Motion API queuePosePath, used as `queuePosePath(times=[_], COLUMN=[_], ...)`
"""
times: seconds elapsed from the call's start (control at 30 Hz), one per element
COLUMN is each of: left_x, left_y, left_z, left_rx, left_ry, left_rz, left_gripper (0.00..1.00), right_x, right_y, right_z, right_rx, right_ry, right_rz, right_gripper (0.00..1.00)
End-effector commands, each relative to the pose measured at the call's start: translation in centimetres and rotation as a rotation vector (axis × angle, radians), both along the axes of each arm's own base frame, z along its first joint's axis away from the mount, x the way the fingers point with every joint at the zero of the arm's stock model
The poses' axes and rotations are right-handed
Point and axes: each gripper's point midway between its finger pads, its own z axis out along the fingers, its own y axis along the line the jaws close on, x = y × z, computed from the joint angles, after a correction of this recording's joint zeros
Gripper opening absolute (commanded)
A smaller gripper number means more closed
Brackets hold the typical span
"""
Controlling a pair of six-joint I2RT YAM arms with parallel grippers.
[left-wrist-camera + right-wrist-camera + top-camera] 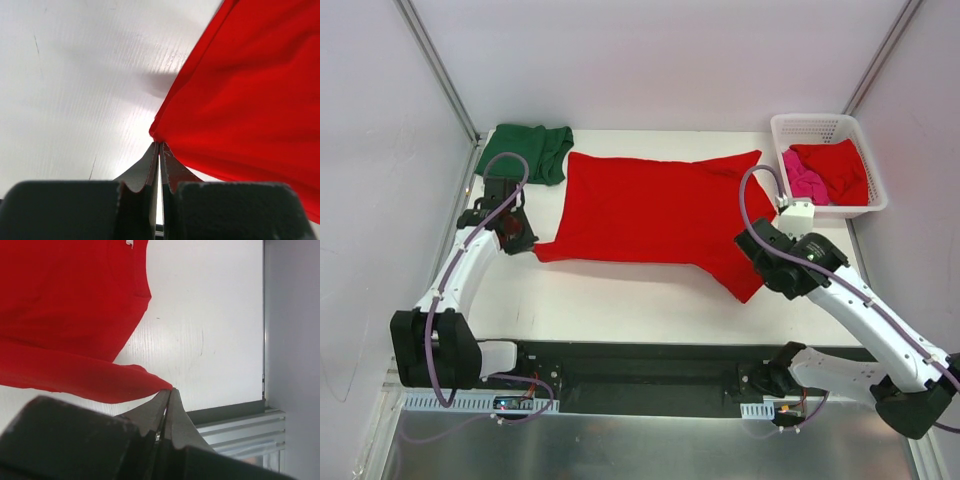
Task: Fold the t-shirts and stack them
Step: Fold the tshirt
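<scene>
Two corners of red t-shirt (650, 210) pinched: left hand (159, 146), right hand (170, 391); open table (620, 305) nearside.

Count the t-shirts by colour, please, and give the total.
Red: 2, flat red tee, bunched red tee in basket
Green: 1, green tee
Pink: 1, pink tee
Total: 4
</scene>
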Motion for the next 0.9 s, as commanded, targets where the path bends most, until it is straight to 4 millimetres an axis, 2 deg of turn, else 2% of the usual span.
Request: queuePosePath(times=[0.0,0.3,0.63,0.83,0.87], left_x=[2.1,6.1,11.6,14.3,14.5], left_y=[1.1,0.8,0.5,0.0,-0.6], left_z=[1.4,1.1,1.9,2.0,2.0], left_rx=[0.049,0.034,0.03,0.022,-0.005], left_ry=[-0.037,-0.04,-0.087,-0.115,-0.117], left_rz=[0.009,0.001,-0.045,-0.087,-0.108], left_gripper=[0.0,0.0,0.0,0.0,0.0], right_x=[1.0,5.0,9.2,11.2,11.6], right_y=[-1.1,0.1,2.9,2.5,2.3], right_z=[1.8,1.4,-1.3,-1.2,-0.9], right_rx=[-0.042,-0.029,0.049,0.051,0.053], right_ry=[0.003,0.019,0.081,0.082,0.071], right_rz=[0.03,0.067,0.17,0.168,0.157], right_gripper=[0.01,0.01,0.01,0.01,0.01])
